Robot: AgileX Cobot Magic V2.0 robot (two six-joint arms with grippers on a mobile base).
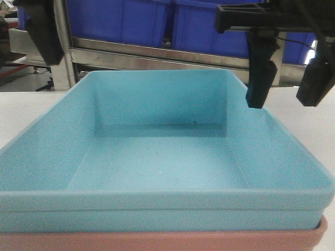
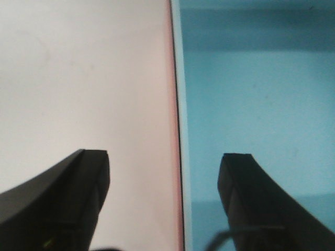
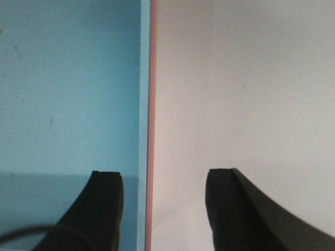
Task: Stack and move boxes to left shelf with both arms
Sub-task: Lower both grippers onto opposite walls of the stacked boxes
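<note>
Jaws first: finds the left jaws released, spread wide, one finger [image 2: 68, 209] above the tabletop [image 2: 78, 78], the other above the floor of the blue box [image 2: 261, 104], so astride that box's left wall. Cannot tell whether either finger touches the rim. Shows, in the front view, the left arm [image 1: 41, 31] as a dark shape at the upper left, above and to the left of the box's far left corner. Finds the blue box at centre, nested upright in the pink box [image 1: 157, 241], both on the tabletop and close to the front camera. Leaves of the pink box only a strip under the blue rim in front, plus a thin pink line beside the blue wall in each wrist view. Shows behind the tabletop a steel rack [image 1: 157, 55] with dark blue bins [image 1: 120, 21] above its bar. Finds the right jaws likewise released and wide, astride the right wall: inner finger [image 1: 260, 78] hanging with its tip just at the blue rim near the far right corner, outer finger [image 1: 316, 78] outside the box, above the tabletop. Cannot tell contact there either.
</note>
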